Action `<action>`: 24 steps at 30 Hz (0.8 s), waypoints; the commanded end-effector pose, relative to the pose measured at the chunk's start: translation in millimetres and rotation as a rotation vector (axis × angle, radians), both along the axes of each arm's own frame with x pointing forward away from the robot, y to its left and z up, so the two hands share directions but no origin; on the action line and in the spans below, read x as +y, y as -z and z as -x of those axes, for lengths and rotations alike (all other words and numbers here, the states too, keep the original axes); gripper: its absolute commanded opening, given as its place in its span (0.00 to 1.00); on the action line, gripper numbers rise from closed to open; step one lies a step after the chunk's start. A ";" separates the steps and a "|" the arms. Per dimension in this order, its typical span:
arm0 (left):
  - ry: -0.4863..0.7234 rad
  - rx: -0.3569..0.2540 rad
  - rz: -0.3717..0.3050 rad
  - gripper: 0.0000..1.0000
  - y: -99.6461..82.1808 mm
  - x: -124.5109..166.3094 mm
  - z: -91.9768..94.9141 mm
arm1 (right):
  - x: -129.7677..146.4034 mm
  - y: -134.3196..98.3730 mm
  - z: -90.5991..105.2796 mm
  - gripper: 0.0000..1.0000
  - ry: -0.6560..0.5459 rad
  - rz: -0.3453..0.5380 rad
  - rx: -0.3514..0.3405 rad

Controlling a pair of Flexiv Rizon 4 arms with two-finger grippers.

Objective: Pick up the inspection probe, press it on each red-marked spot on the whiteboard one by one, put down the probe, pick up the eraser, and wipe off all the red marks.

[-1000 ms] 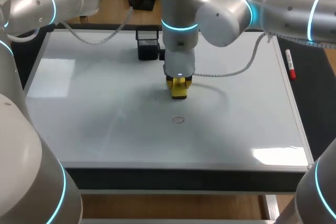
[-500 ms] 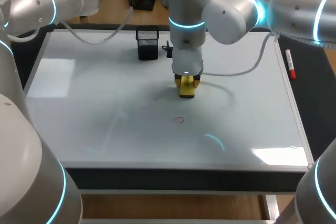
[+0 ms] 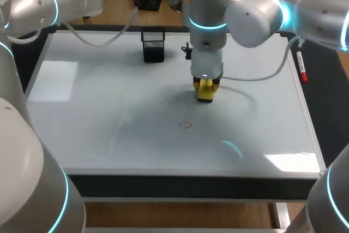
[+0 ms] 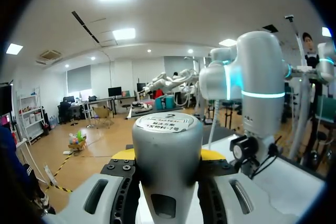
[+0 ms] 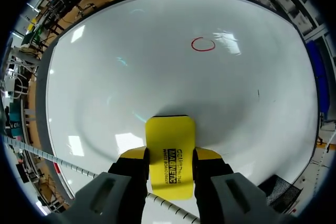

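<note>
My right gripper (image 3: 205,87) is shut on the yellow eraser (image 3: 205,94), held upright at the middle of the whiteboard (image 3: 109,135); whether the eraser touches the board I cannot tell. A thin red circle (image 3: 185,124) lies on the board nearer the front, a little left of the eraser. In the right wrist view the eraser (image 5: 170,153) sits between the fingers of the gripper (image 5: 169,157), with the red circle (image 5: 203,44) well ahead of it. In the left wrist view my left gripper (image 4: 168,156) is shut on the grey cylindrical probe (image 4: 167,171), raised and facing my right arm.
A black mesh holder (image 3: 153,45) stands at the back of the board, left of my right arm. A red marker (image 3: 301,66) lies along the board's right edge. A tiny dark speck (image 3: 161,102) sits left of the eraser. The right arm's cable (image 3: 256,75) hangs over the board.
My right arm has carried the eraser to the right across the board, away from the mesh holder. The left arm has stayed where it was.
</note>
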State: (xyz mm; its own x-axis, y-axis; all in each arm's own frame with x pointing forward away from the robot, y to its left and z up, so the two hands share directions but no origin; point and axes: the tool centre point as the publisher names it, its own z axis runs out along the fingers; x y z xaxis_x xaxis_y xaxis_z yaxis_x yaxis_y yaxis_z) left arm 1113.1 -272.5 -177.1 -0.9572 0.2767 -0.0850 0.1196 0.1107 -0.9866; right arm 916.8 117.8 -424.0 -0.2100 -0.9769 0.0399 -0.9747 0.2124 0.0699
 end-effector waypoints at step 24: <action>0.003 0.001 -0.001 0.00 -1.3 -0.3 -0.7 | -97.0 -44.9 2.1 0.00 0.220 -0.033 -0.087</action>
State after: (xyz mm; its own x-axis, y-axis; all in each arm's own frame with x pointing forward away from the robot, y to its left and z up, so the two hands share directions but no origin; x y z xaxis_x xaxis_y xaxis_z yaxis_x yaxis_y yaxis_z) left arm 1113.1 -272.5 -177.1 -0.9572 0.2768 -0.0850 0.1196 0.1107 -0.9866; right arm 922.5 41.8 -385.2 -0.4141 -0.9101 0.0122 -0.9102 0.4142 0.0015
